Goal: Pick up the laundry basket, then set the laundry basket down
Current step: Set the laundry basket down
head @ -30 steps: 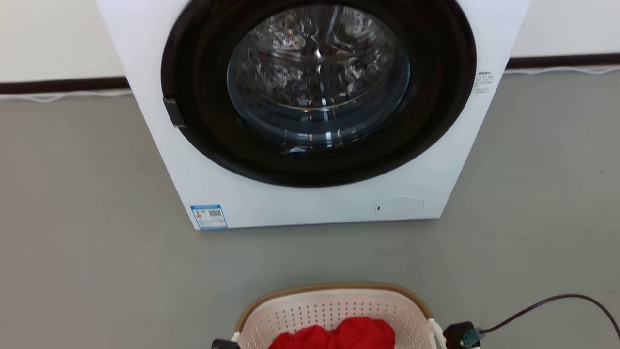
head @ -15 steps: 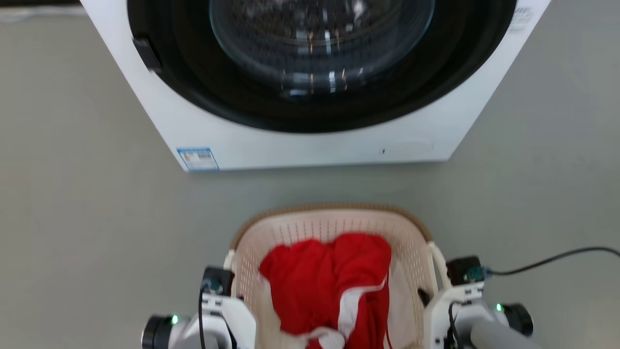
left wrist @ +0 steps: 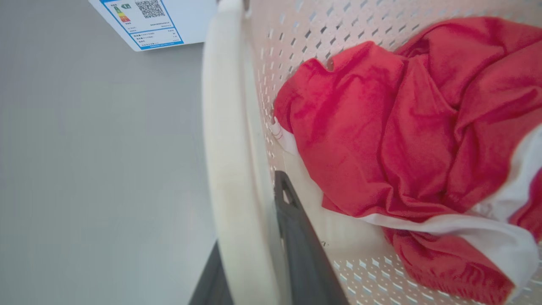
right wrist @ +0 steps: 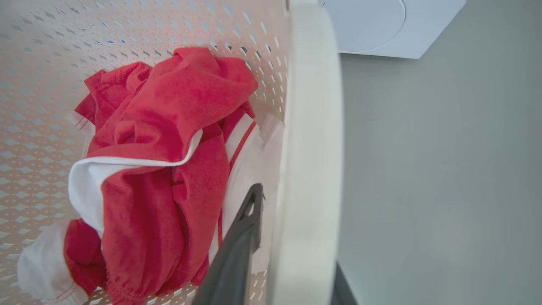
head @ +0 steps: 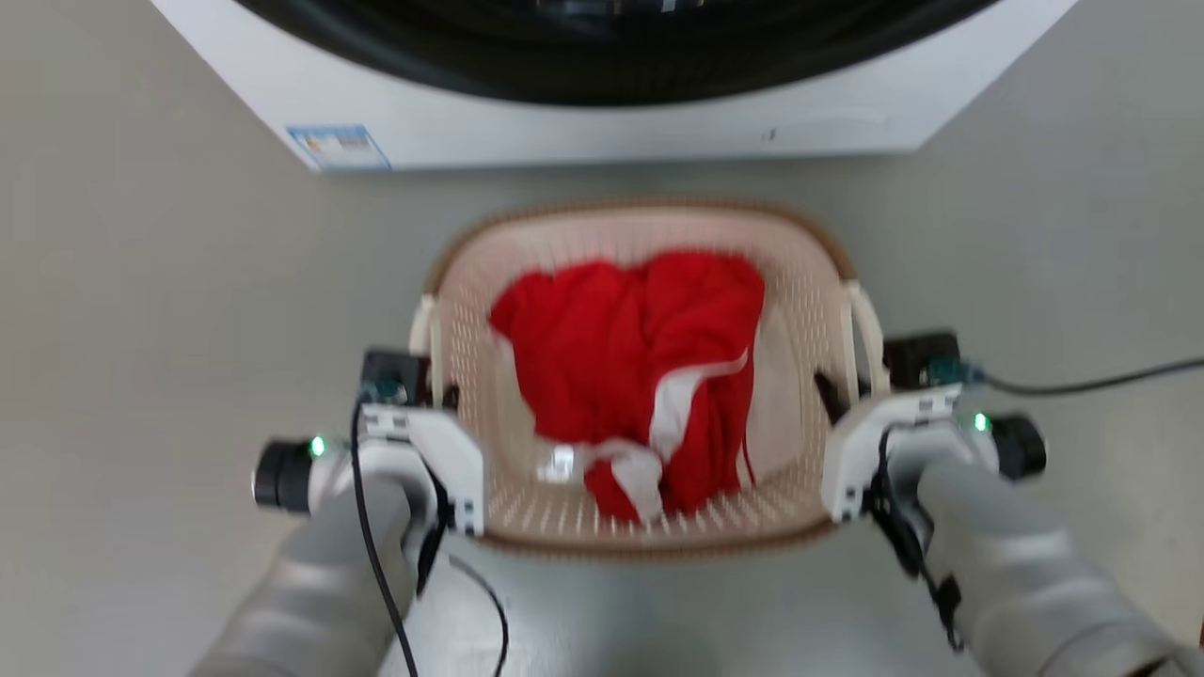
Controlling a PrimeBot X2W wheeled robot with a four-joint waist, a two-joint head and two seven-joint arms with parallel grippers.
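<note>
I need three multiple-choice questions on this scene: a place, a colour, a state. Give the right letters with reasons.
1. Where is the laundry basket?
A. in front of the washing machine
B. on top of it
C. inside its drum

2. What colours has the garment in it?
A. blue and grey
B. red and white
C. all black

3. How are the left gripper and right gripper?
A. open, away from the basket
B. holding the garment
C. each shut on a side handle

1 A: the machine stands just beyond it.
2 B: red cloth with white bands.
3 C: each wrist view shows a handle between dark fingers.
</note>
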